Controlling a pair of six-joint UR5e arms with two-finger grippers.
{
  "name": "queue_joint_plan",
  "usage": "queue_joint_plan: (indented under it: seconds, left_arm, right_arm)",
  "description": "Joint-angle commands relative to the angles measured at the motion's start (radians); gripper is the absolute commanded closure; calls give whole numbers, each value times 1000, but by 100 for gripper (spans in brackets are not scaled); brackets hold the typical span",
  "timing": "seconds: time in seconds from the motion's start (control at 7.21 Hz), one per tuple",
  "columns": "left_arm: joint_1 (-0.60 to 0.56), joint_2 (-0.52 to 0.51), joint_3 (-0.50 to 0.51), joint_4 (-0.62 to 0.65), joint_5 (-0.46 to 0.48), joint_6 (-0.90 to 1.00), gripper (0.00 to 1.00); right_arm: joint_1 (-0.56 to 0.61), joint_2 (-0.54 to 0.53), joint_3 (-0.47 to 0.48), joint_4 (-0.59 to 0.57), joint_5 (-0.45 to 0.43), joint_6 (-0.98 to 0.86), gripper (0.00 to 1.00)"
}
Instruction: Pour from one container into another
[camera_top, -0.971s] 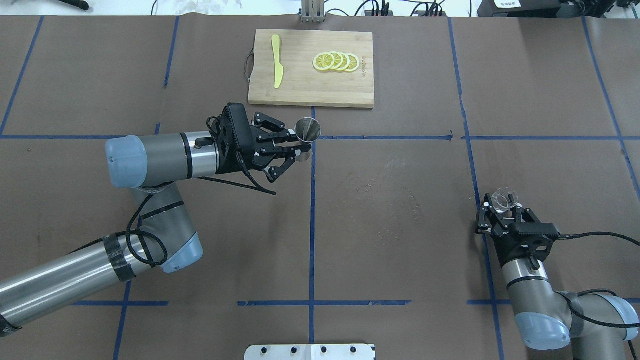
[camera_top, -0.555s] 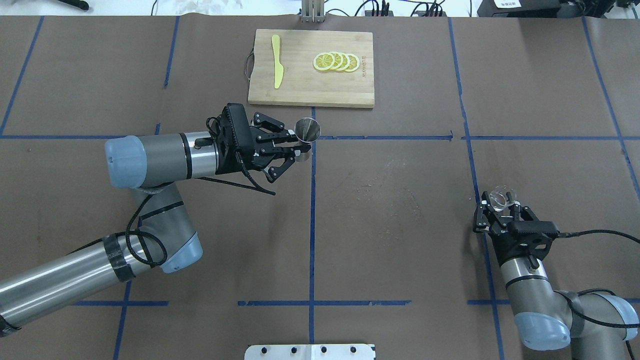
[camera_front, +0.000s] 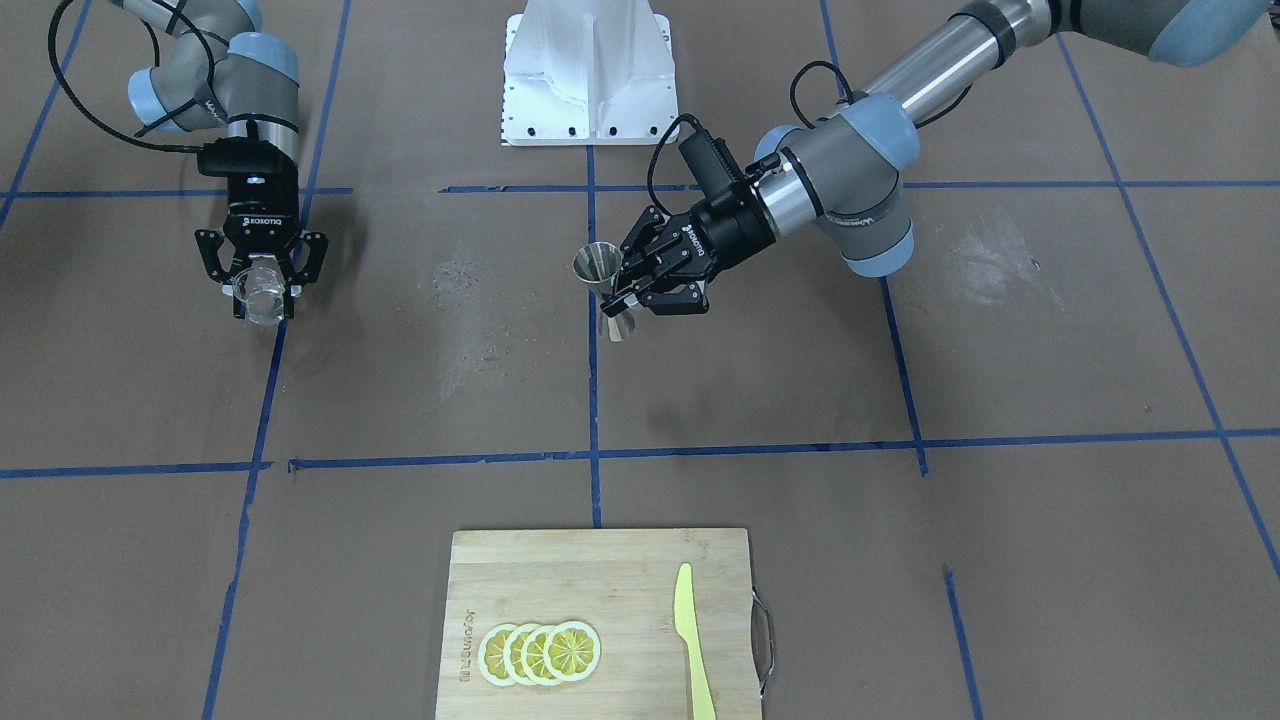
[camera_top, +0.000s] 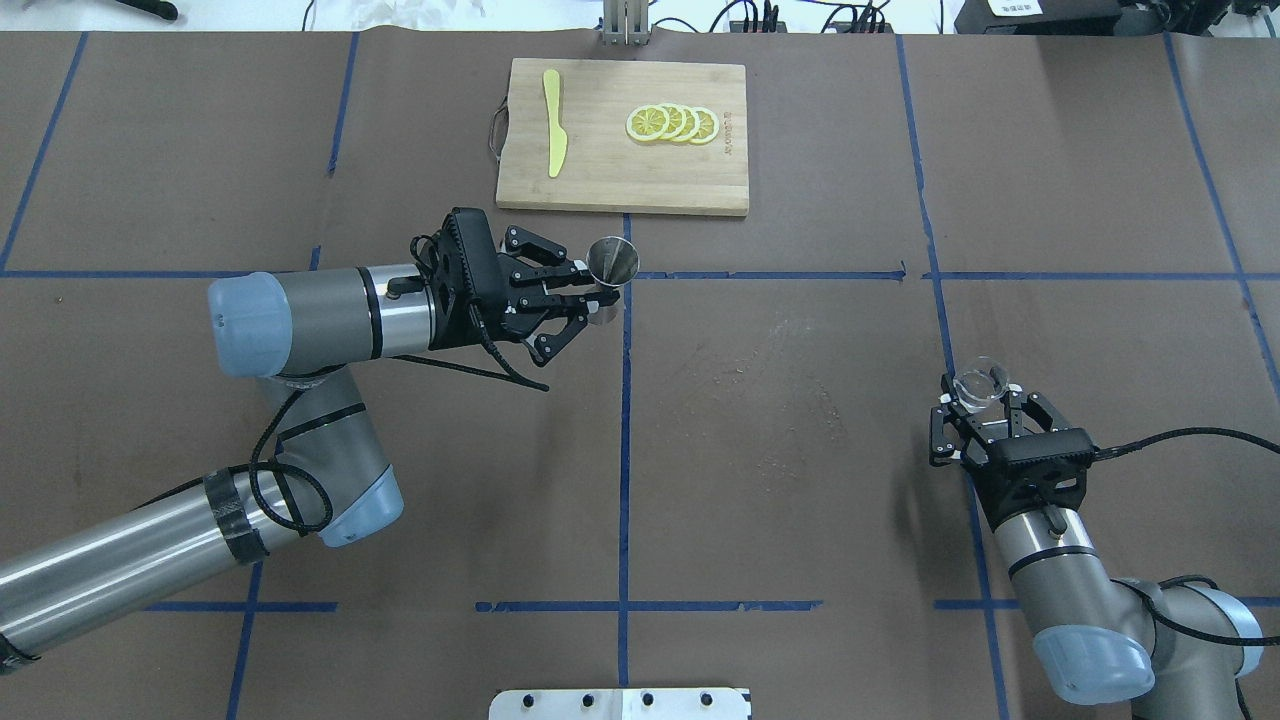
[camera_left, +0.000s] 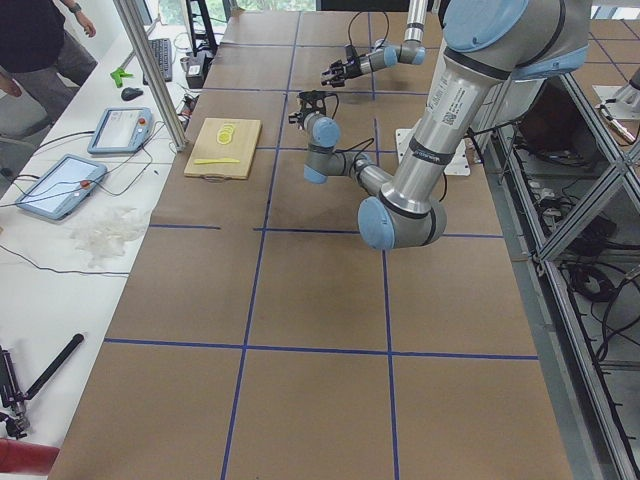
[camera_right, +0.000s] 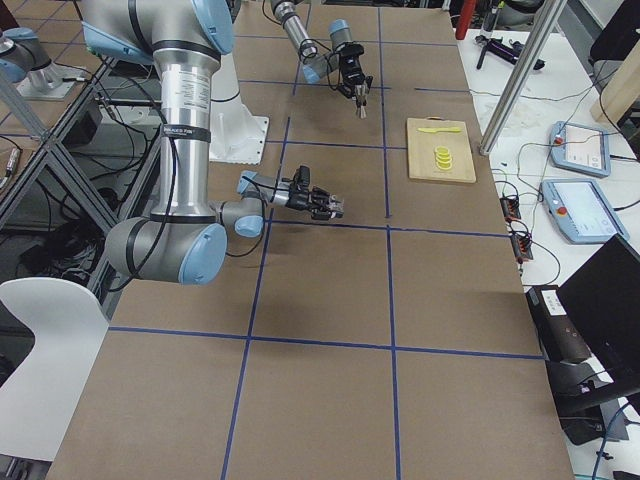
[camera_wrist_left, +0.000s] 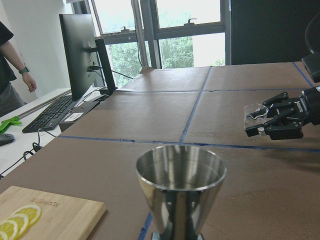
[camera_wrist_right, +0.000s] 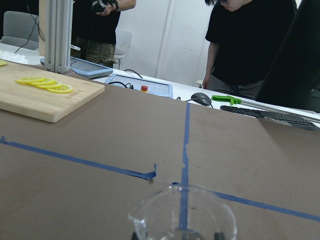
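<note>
Steel jigger (camera_top: 613, 260) sits pinched in left claw (camera_top: 600, 300); right claw (camera_top: 976, 399) grips glass cup (camera_top: 981, 382).

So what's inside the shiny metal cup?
Only bare shiny walls show inside the jigger, held by the left gripper. Its narrow bottom is hidden behind the near rim.

1. The tabletop (camera_top: 800, 520) is covered edge to edge in brown paper.
2. Blue tape lines (camera_top: 624, 450) cross the paper in a grid of large rectangles.
3. Pale scuff marks (camera_top: 780, 400) show near the middle.
4. A bamboo cutting board (camera_top: 600, 170) lies flat at the middle of the edge away from the robot.
5. A white metal plate (camera_top: 620, 703) sits at the middle of the robot's edge.
</note>
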Motion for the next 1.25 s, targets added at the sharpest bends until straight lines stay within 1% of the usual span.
queue_joint_plan:
  seconds: [0.0,0.14,0.28,0.42,0.55,0.69,0.83,0.97,1.11]
  left_arm:
    - [0,0,0,0,0,0,100]
    - [2,6,-3,0,0,0,100]
    - [2,13,-6,0,0,0,100]
    - [2,16,-6,0,0,0,100]
    - [2,17,-6,0,0,0,100]
    - [2,25,-5,0,0,0,100]
    - [3,25,-5,0,2,0,100]
    - [3,25,-5,2,3,0,100]
    - [20,36,-5,2,17,0,100]
  right_arm:
    - [43,93,5,45,68,-173,100]
    - [60,156,3,40,83,-209,100]
    - [74,187,3,37,88,-226,100]
    - [109,231,5,19,144,-314,100]
    - [139,268,8,14,186,-363,100]
    - [162,328,17,-45,235,-365,100]
    - [179,368,108,-222,284,-365,100]
    - [176,397,191,-371,292,-365,100]
    - [174,447,203,-444,284,-365,100]
